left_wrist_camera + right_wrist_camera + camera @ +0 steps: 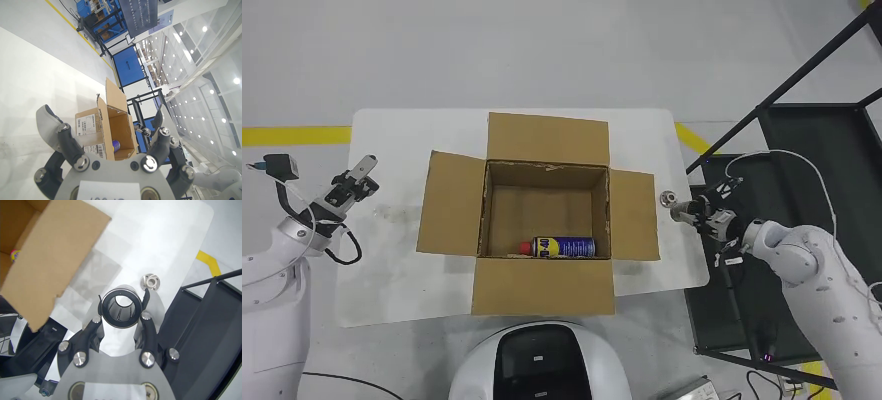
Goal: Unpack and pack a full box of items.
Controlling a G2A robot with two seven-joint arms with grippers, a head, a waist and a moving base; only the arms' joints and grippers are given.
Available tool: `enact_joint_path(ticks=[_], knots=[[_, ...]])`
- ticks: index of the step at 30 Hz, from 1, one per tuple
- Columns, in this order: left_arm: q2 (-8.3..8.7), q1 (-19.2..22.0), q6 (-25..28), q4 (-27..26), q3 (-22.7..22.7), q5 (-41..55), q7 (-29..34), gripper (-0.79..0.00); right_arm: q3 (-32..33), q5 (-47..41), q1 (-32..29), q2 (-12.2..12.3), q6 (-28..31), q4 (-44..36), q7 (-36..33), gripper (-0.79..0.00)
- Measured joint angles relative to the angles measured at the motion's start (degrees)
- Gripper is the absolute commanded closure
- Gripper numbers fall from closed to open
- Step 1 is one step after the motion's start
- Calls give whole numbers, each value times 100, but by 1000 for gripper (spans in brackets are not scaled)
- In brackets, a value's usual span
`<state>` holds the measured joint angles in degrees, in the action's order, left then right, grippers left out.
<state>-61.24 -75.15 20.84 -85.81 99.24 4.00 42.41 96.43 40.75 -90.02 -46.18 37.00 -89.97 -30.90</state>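
Brown cardboard box [452, 215] sits open on the white desk [392, 290], its flap edges torn. A blue-and-yellow spray can [563, 246] lies inside, its near end hidden from the left wrist. Right of the box, the right jaws clamp a hollow steel sleeve [119, 313] beside a flanged metal disc [150, 282]. Left of the box, the left jaws gape wide.

The white table [392, 270], rounded at its corners, carried an open cardboard box [547, 140] with its four flaps folded outward. The box stood between the two pincers: the left pincer [364, 172] hung over bare tabletop well clear of one side flap, and the right pincer [679, 211] was just past the opposite flap. A small round metal flange [666, 198] lay on the tabletop just beside the right pincer's tips, near the table's edge.
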Motion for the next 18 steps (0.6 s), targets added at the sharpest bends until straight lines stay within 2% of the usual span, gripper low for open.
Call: enact_joint_path(ticks=[4, 8, 18], knots=[[0, 0, 0, 0, 0, 0, 0, -785, 447, -591, -448, 21, 57, -976, -114, 0], [0, 0, 0, 0, 0, 0, 0, -785, 413, -1013, -455, 14, 76, -1623, -170, 0], [0, 0, 0, 0, 0, 0, 0, -785, -910, -906, 334, -133, -411, -1860, 199, 0]])
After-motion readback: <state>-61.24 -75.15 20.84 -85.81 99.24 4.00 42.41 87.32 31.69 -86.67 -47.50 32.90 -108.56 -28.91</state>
